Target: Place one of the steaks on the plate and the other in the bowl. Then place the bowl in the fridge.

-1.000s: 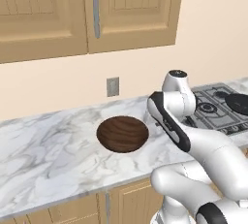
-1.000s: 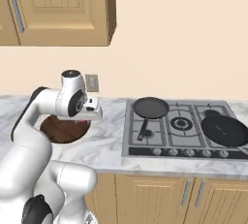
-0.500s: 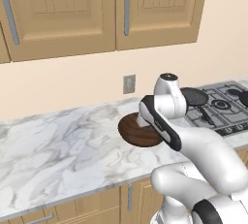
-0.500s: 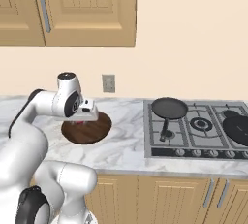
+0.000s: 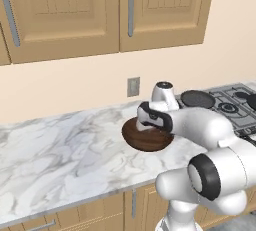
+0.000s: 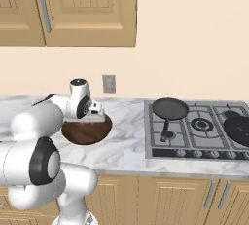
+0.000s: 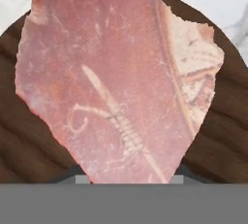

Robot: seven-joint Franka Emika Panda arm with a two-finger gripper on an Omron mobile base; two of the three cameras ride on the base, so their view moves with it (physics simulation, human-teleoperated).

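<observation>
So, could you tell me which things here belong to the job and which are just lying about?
Job:
- steak, between the gripper tips
- bowl under it

Lying about:
- frying pan on the hob
- wall socket
- upper cabinets

A glossy white arm (image 5: 200,130) of rounded, bulbous segments, with black rings at its joints.

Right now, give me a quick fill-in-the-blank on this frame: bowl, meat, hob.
1. In the hand view, the pink raw steak hangs above the dark brown wooden ____.
2. The round brown bowl rests on the white marble ____.
3. The black frying pan sits on the gas ____.
4. The grey wall outlet is mounted below the wooden ____.

Missing words: bowl; counter; hob; cabinets
</observation>
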